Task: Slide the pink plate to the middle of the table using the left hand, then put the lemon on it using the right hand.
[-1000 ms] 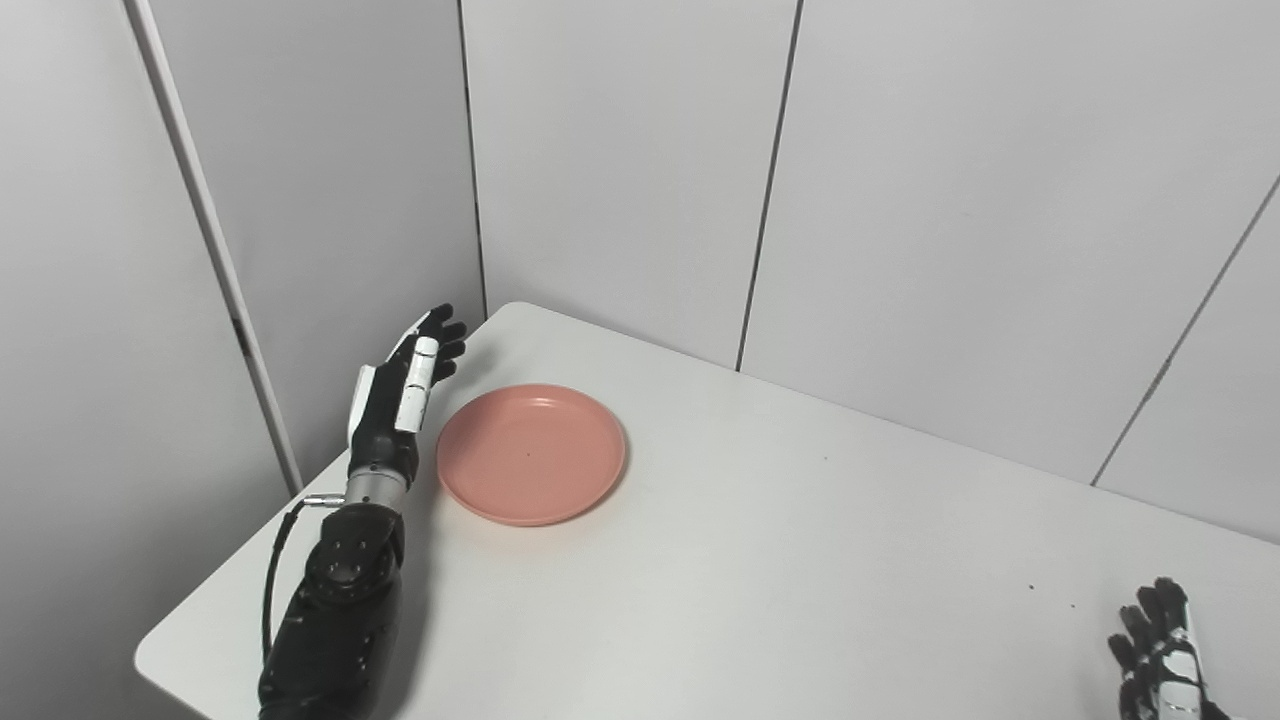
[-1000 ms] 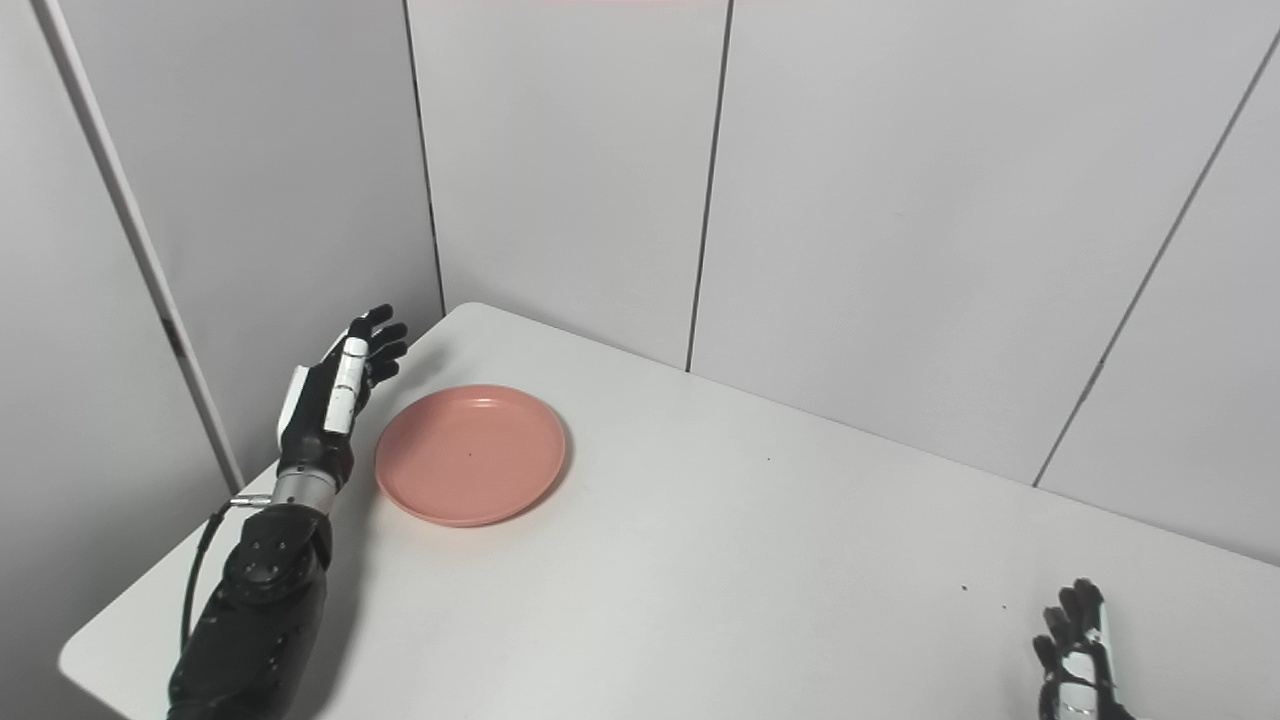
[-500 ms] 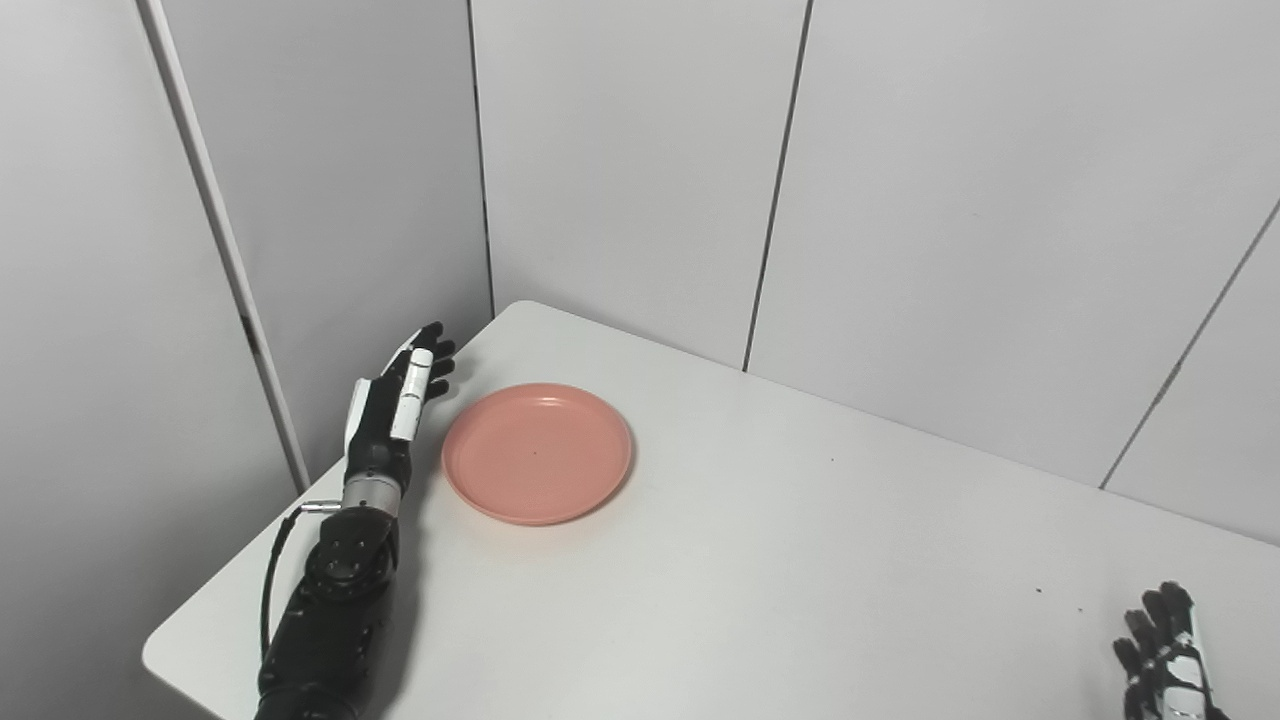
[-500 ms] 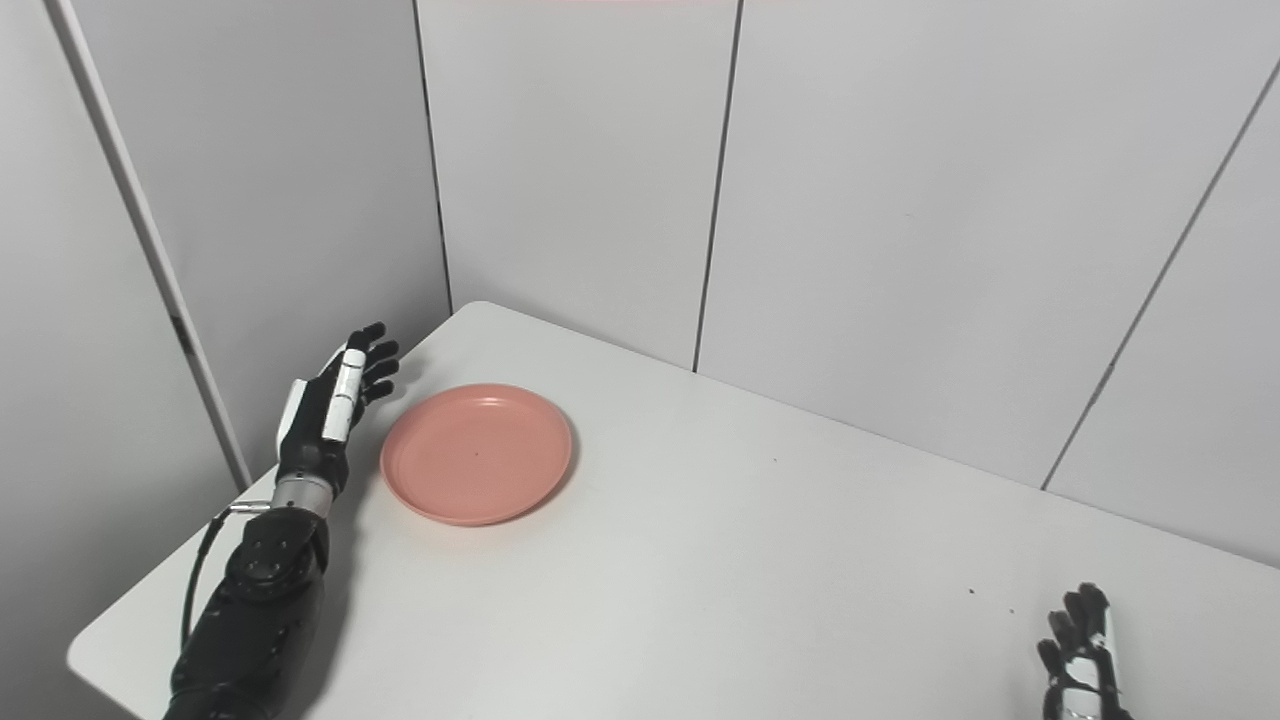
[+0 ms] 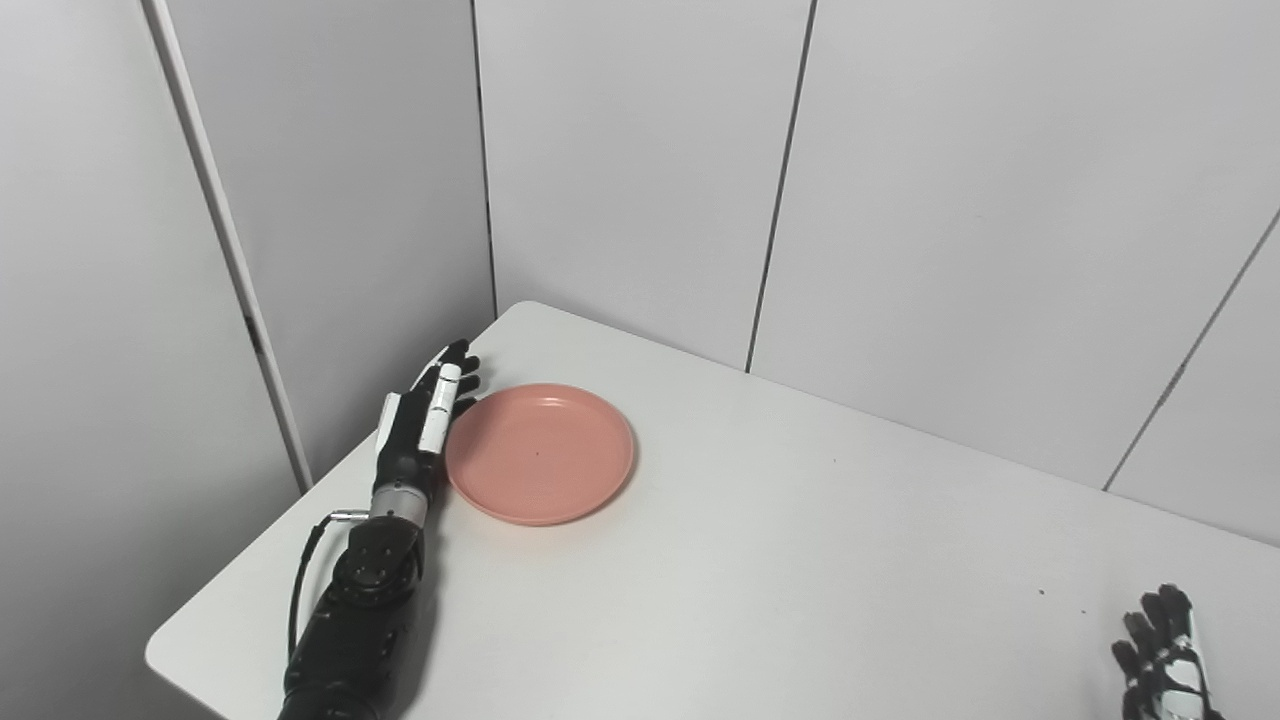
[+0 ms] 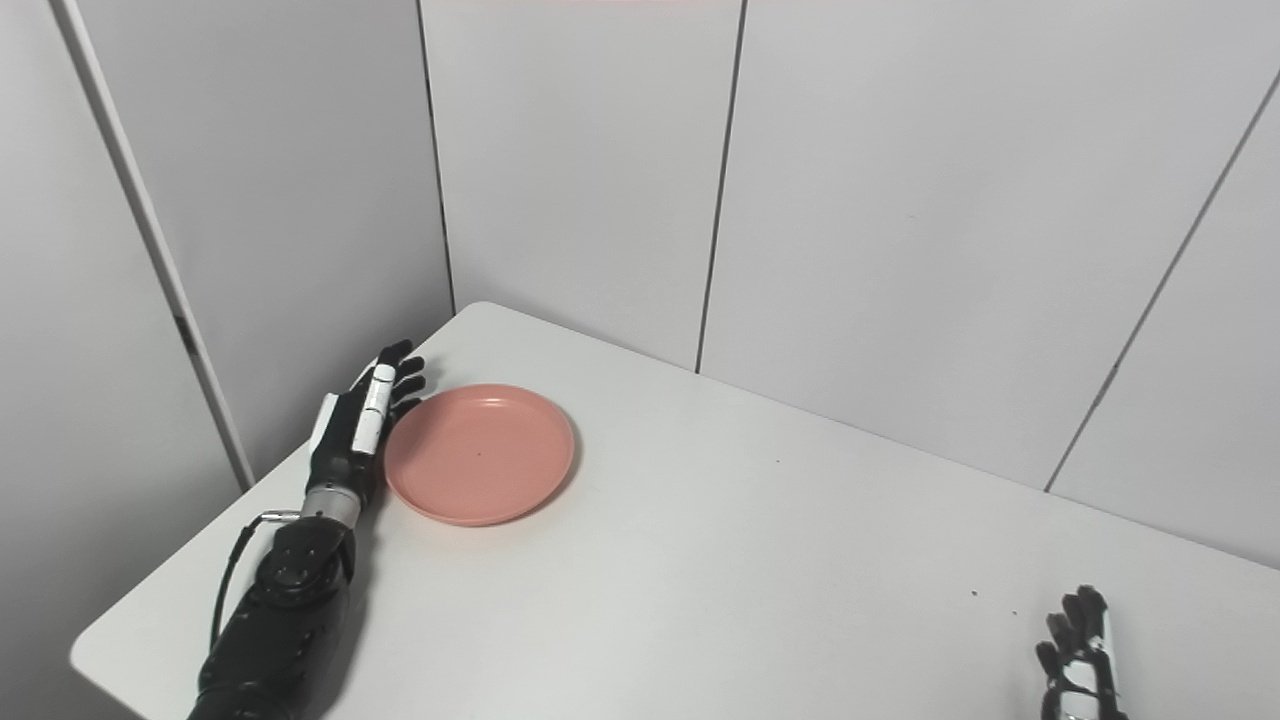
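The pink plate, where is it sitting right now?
In both views the pink plate lies flat near the table's far left corner, with the left hand right beside its left rim.

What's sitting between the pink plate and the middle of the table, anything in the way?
Nothing visible: bare table lies right of the pink plate. The left hand sits at its left rim.

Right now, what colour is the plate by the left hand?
Plain salmon pink, no pattern. The plate shows best in the left eye view, beside the left hand.
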